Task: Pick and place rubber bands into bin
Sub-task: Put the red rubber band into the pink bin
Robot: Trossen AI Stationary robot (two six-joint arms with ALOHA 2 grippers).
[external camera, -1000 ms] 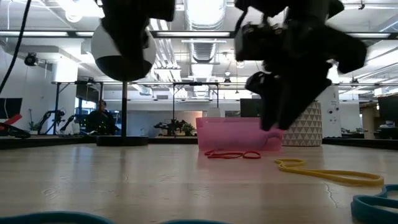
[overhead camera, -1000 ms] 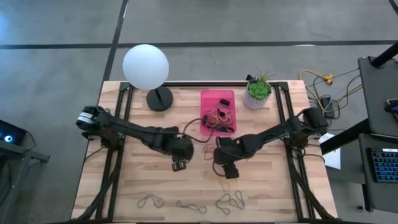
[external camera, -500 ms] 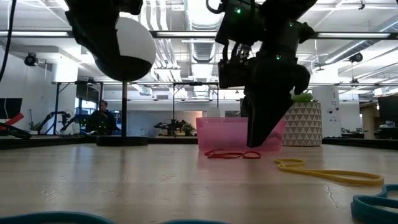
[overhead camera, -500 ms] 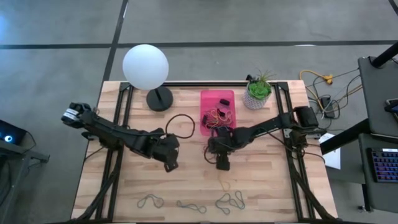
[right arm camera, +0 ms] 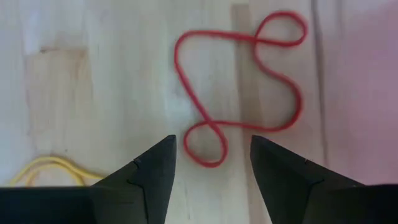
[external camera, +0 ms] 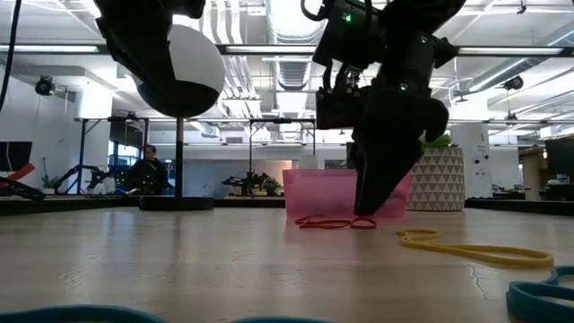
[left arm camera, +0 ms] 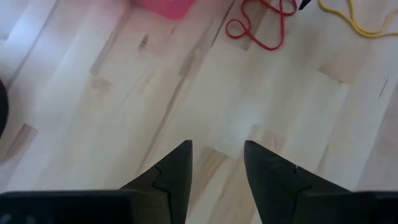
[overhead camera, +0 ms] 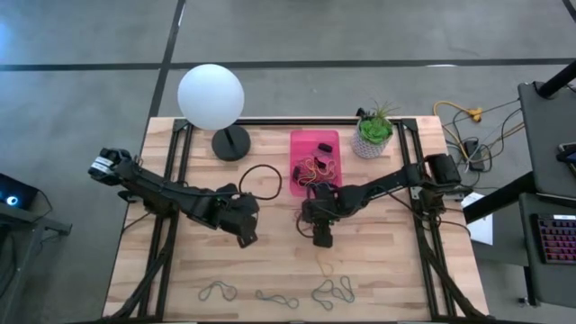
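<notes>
A pale wood table [overhead camera: 180,279] stands on a grey floor; in the low view an open workshop lies behind it. On the table are a globe lamp [overhead camera: 211,97], a potted plant [overhead camera: 373,133] and the pink bin [overhead camera: 315,146], which holds several bands. The right gripper [right arm camera: 211,155] points down just in front of the bin, fingers apart and empty, over a red band [right arm camera: 239,93]. A yellow band [external camera: 475,251] lies near. The left gripper [left arm camera: 216,158], apart and empty, hangs over bare wood. Grey-green bands [overhead camera: 333,290] lie along the front edge.
</notes>
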